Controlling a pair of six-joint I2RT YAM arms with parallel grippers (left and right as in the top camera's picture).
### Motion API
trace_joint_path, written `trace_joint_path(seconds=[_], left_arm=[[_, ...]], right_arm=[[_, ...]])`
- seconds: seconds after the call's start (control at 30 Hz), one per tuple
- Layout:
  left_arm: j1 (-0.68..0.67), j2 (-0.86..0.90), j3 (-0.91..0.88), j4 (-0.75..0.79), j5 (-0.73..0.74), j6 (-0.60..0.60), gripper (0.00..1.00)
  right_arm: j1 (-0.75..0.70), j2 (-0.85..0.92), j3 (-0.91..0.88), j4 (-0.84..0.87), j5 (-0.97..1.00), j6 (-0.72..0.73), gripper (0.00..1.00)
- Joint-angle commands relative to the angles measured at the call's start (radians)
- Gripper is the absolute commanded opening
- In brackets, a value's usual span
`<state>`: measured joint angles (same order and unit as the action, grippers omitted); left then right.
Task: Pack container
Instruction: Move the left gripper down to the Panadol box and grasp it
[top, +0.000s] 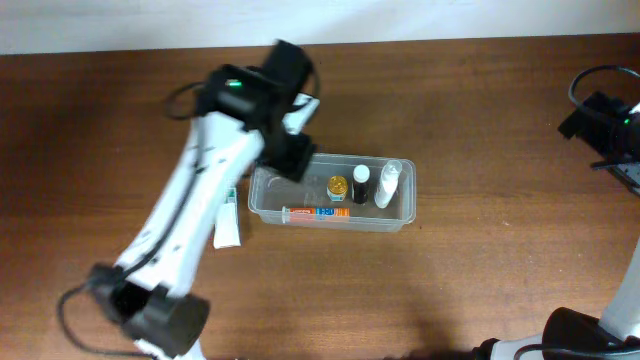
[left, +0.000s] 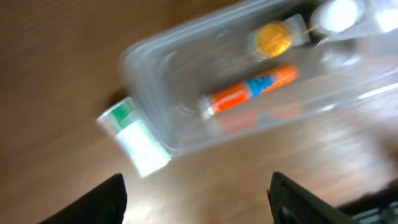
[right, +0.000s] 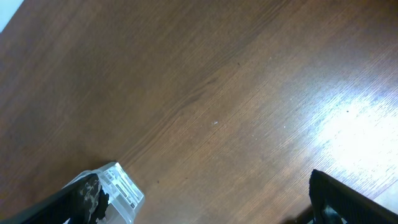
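Two arms are out, both hands empty. The left arm stretches diagonally across the table (top: 450, 300), its hand (left: 196, 180) released, fingers spread, over the left end of the container (top: 270, 197), seemingly clear of it in the blurred wrist view. The container sits mid-table. The right hand (right: 204, 180) hangs released above bare wood, far right.

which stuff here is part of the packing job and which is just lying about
job: container, with orange tube, gold-capped bottle, white-capped black bottle and white bottle inside; green-and-white tube beside it
lying about: clear plastic item, far right
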<state>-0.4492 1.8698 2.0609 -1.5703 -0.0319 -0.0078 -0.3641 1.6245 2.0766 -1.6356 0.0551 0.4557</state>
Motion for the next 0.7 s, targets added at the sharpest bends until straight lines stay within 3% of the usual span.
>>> trace_joint_path(seconds=[0.0,0.2,0.43,0.67], left_arm=[[0.087,-0.018,0.000,-0.065,-0.080,0.023,0.73],[0.245,-0.018,-0.187,0.023,-0.053,-0.134,0.72],[0.302,-0.017,-0.583,0.337,0.126,-0.134,0.75],[0.303,-0.017,-0.805,0.527,0.140,-0.134,0.75]], right_arm=[[-0.004,0.000,0.001,0.000,0.009,-0.003,0.98],[-0.004,0.000,0.001,0.000,0.009,-0.003,0.98],[-0.004,0.000,0.001,0.000,0.009,-0.003,0.98],[-0.004,0.000,0.001,0.000,0.009,-0.003,0.98]])
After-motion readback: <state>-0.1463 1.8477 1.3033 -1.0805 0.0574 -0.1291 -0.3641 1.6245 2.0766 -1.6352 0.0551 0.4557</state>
